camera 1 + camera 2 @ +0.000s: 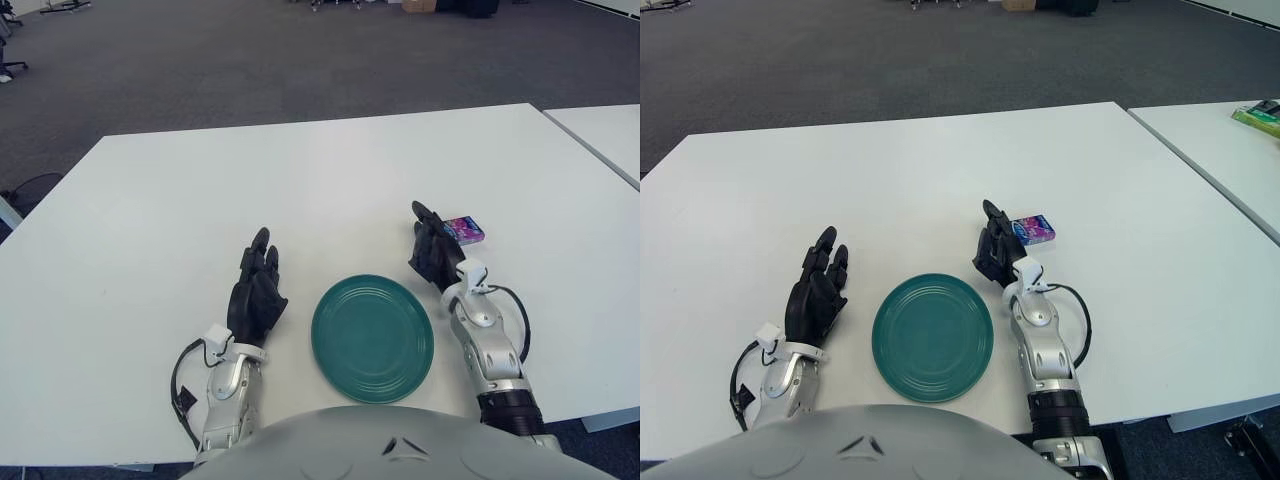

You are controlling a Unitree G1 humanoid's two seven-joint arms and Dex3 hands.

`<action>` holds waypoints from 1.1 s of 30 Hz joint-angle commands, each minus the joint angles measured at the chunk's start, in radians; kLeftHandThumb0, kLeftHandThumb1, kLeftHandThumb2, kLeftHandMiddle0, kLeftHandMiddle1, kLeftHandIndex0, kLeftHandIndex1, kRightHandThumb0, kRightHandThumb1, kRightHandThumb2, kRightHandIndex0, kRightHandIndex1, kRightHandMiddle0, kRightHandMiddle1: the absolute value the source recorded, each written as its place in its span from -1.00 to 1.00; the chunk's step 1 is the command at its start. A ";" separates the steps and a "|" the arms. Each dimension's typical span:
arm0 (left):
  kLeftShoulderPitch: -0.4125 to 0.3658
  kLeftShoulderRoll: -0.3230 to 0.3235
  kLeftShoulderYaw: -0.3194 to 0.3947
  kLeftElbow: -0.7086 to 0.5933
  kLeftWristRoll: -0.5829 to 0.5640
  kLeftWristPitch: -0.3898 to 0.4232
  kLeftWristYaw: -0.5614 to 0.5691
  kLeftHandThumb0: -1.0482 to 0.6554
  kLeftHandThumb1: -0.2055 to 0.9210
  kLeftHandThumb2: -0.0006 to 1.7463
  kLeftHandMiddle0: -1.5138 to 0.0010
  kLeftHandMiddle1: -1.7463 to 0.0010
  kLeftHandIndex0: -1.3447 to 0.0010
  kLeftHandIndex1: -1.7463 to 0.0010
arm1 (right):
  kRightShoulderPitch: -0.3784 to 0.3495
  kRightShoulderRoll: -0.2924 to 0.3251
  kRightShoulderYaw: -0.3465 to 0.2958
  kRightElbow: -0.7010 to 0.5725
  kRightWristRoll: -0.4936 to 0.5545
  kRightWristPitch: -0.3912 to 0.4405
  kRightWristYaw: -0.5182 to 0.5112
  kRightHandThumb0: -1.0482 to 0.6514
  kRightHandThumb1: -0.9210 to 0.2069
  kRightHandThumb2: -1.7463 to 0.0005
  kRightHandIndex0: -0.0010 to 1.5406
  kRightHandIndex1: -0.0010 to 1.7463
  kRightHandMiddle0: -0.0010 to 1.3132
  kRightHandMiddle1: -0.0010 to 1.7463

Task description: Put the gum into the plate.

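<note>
now | gum (pixel 464 231) just right of right hand (pixel 436 253) fingers (pixel 424 216) | fingers spread, holding nothing

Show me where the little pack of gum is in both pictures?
Left eye view: the gum sits right of centre, just beside the right hand.
Right eye view: the gum sits nearer the middle.
Shared landmark: the green plate, nearer the robot, to the gum's left.
</note>
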 commanded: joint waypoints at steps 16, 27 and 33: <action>-0.032 -0.014 0.018 0.105 -0.004 0.009 -0.003 -1.00 1.00 0.12 0.83 1.00 1.00 0.38 | -0.378 -0.365 0.045 0.279 -0.594 -0.491 -0.385 -0.69 -1.00 0.36 -0.36 -0.89 -0.69 0.12; -0.029 -0.018 0.020 0.105 -0.020 0.013 -0.015 -1.00 1.00 0.16 0.82 0.99 1.00 0.35 | -0.457 -0.486 0.163 0.456 -0.731 -0.442 -0.328 -0.69 -1.00 0.43 -0.51 -0.97 -0.94 0.07; -0.025 -0.016 0.019 0.105 -0.036 0.012 -0.026 -1.00 1.00 0.15 0.80 0.99 1.00 0.29 | -0.484 -0.533 0.231 0.563 -0.768 -0.472 -0.317 -0.71 -1.00 0.38 -0.62 -0.99 -0.99 -0.13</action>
